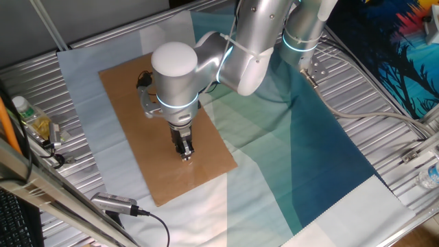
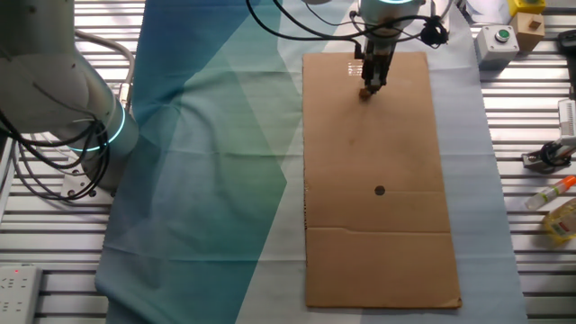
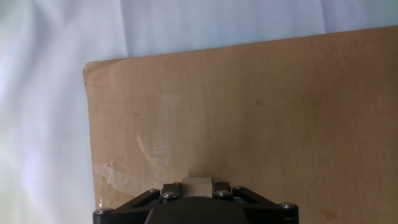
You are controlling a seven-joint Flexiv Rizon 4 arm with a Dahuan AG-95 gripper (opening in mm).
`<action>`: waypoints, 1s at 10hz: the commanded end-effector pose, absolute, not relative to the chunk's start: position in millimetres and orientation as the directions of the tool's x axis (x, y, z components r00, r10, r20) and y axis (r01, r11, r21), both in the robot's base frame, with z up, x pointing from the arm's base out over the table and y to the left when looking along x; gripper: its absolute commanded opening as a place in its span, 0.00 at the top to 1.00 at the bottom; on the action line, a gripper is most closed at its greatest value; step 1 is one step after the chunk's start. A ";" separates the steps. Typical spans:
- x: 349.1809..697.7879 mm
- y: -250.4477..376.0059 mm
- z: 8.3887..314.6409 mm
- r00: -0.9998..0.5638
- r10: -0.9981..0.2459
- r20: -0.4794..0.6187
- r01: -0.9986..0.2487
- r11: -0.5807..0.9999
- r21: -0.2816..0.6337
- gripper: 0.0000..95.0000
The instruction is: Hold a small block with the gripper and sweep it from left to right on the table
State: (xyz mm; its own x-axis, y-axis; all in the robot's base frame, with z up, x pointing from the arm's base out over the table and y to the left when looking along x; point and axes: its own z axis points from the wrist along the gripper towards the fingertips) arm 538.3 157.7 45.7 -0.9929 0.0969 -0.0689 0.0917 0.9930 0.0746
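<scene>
The small block (image 3: 198, 184) is a pale tan cube pinched between the black fingers of my gripper (image 3: 198, 188) at the bottom of the hand view. In one fixed view the gripper (image 1: 186, 155) points straight down with its tip on the brown cardboard sheet (image 1: 130, 103). In the other fixed view the gripper (image 2: 370, 88) stands near the far end of the cardboard (image 2: 378, 225), and the block (image 2: 367, 91) shows as a small tan spot at its tip. The cardboard lies on the table (image 1: 384, 96), which is draped with blue and teal cloth.
A silver part of my own arm (image 2: 54, 81) with a cyan ring stands at the left in the other fixed view. A dark dot (image 2: 379, 190) marks the cardboard's middle. A button box (image 2: 496, 40), tools and a bottle (image 2: 558, 216) lie along the right edge. A cable plug (image 1: 116, 203) lies near the cardboard.
</scene>
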 end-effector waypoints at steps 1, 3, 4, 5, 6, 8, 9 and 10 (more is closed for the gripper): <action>538.5 157.8 44.9 -0.993 0.097 -0.070 0.092 0.993 0.072 1.00; 538.5 157.8 44.8 -0.993 0.089 -0.071 0.084 0.994 0.069 1.00; 538.3 157.6 44.6 -0.994 0.080 -0.070 0.075 0.995 0.067 1.00; 538.2 157.5 44.4 -0.995 0.069 -0.067 0.064 0.996 0.069 1.00; 537.3 156.6 43.5 -0.997 0.044 -0.057 0.040 0.997 0.068 0.80; 535.5 155.3 42.3 -0.998 0.038 -0.057 0.034 0.997 0.067 0.60; 535.0 154.9 41.8 -0.998 0.034 -0.056 0.030 0.997 0.068 0.60; 534.8 154.7 41.6 -0.998 0.033 -0.056 0.029 0.997 0.068 0.60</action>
State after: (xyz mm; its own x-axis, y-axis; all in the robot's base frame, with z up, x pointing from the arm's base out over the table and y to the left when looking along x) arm 535.0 154.4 40.8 -0.9978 0.0326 -0.0570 0.0286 0.9972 0.0696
